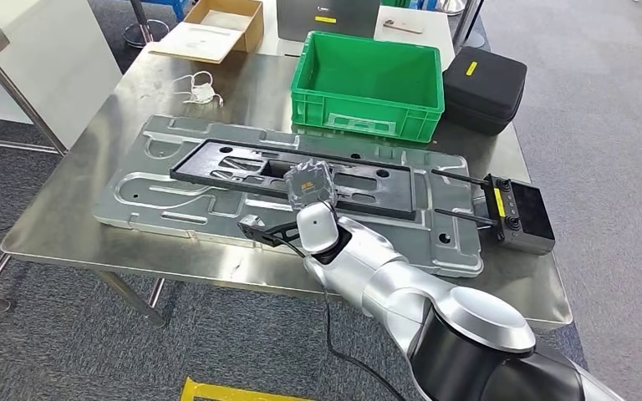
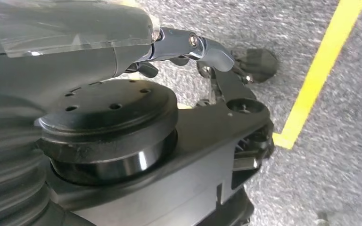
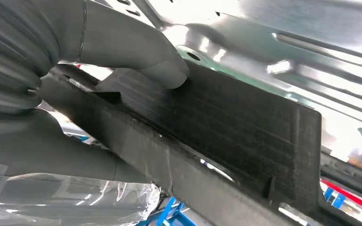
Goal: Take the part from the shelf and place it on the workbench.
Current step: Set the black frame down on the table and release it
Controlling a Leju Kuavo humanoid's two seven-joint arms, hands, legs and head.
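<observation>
Black part (image 3: 226, 122) in right hand (image 1: 309, 188)

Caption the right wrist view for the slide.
Right hand grips a black ribbed plastic part above the grey stamped metal panel on the workbench.

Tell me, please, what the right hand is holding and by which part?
The right hand holds a black plastic part, with its thumb pressed on the part's flat ribbed face near the middle of one long side; the fingers beneath are hidden.
</observation>
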